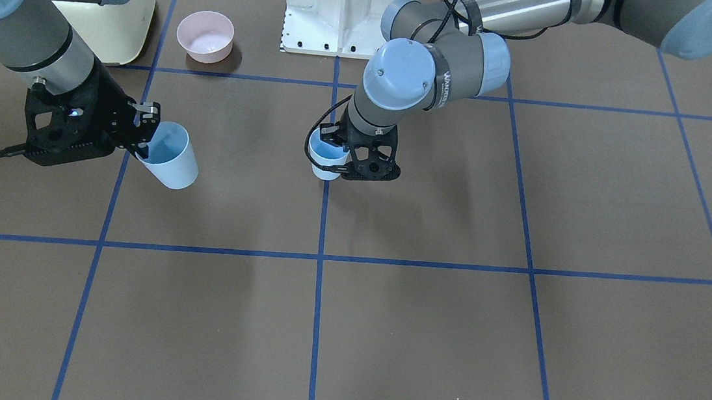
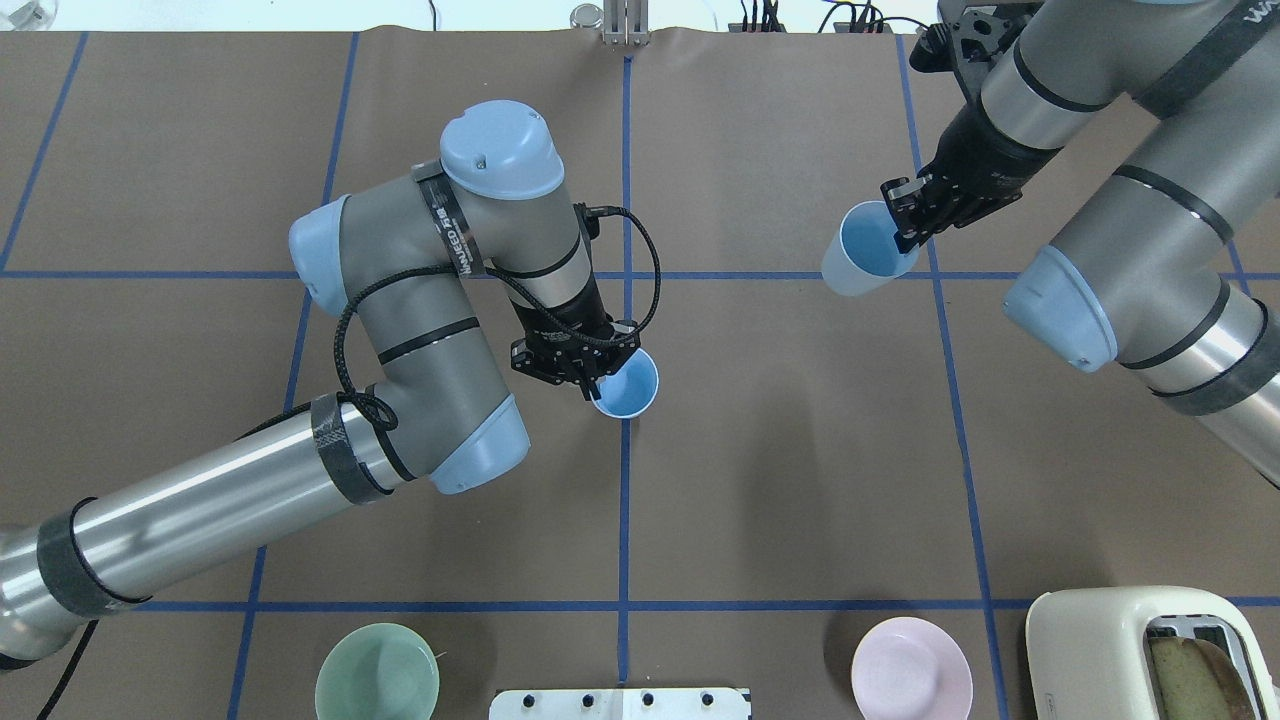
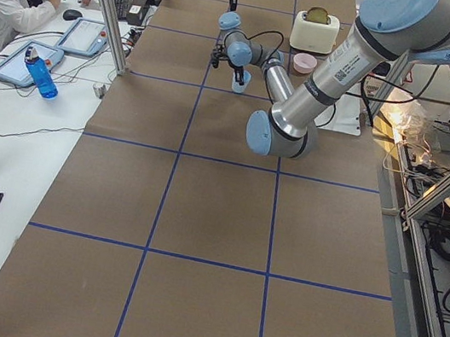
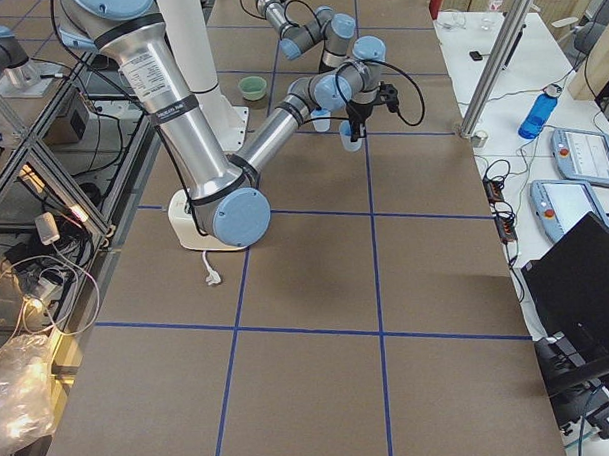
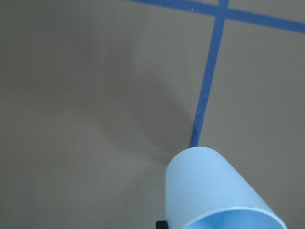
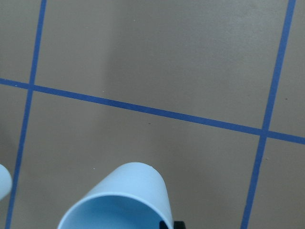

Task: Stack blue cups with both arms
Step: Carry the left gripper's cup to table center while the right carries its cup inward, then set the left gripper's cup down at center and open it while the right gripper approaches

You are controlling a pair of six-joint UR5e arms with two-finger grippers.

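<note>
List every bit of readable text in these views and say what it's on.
"WAN…": white lettering on a black band on the left arm; the rest is too blurred to read.
Similar lettering on the right arm: cut off at the edge, unreadable.
Blue cups, pink bowl, green bowl, toaster: no text visible.

Holding one pale blue cup (image 2: 628, 388) upright by its rim near the surface (image 2: 790, 470) middle; holding the other blue cup (image 2: 862, 252), lifted, well apart rightward.
</note>
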